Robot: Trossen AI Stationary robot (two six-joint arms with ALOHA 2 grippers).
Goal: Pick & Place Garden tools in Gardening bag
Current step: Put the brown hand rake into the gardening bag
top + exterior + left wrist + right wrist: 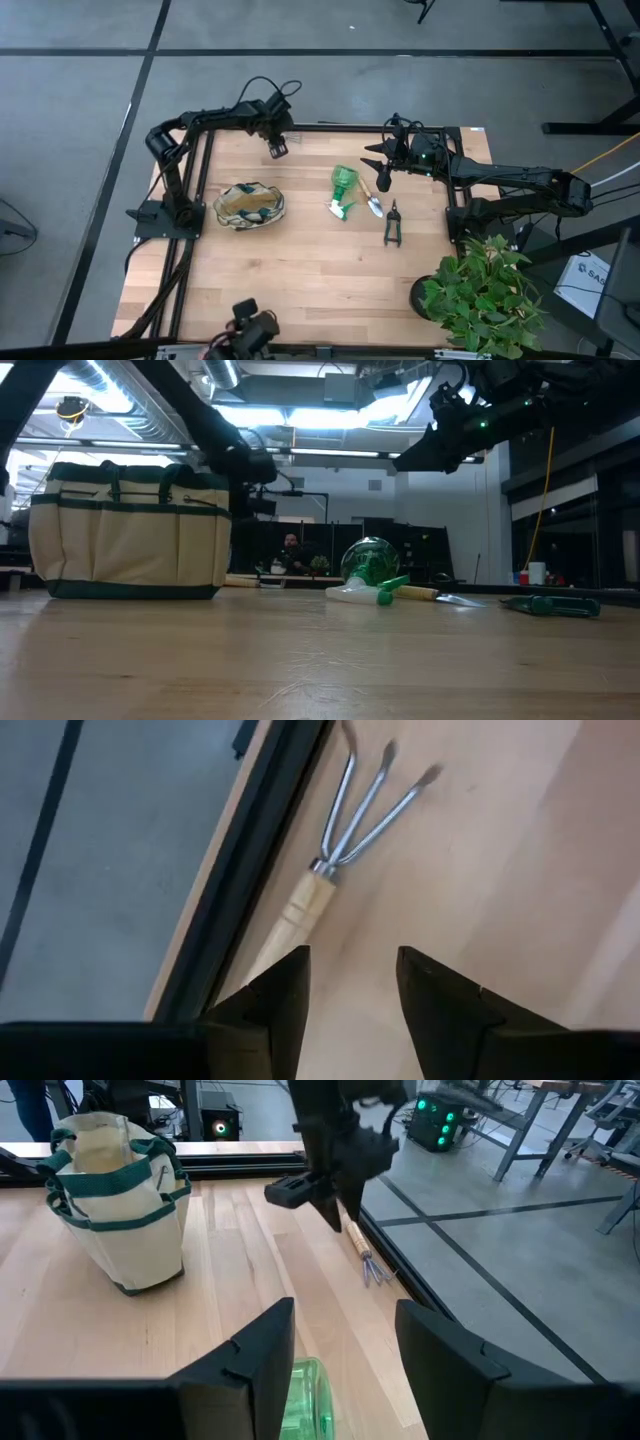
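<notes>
Overhead, the left hand point(278, 148) hovers with fingers spread above the rake point(345, 835) at the worktop's point(300, 280) far edge. The right hand point(384, 170), also spread, hangs over the spray bottle point(345, 181). Left of both stands the gardening bag point(249, 205).

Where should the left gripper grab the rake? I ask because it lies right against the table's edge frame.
On the wooden handle of the rake, just behind the metal collar, probably from straight above. The left gripper hangs open over it; the frame hinders side entry.
</notes>
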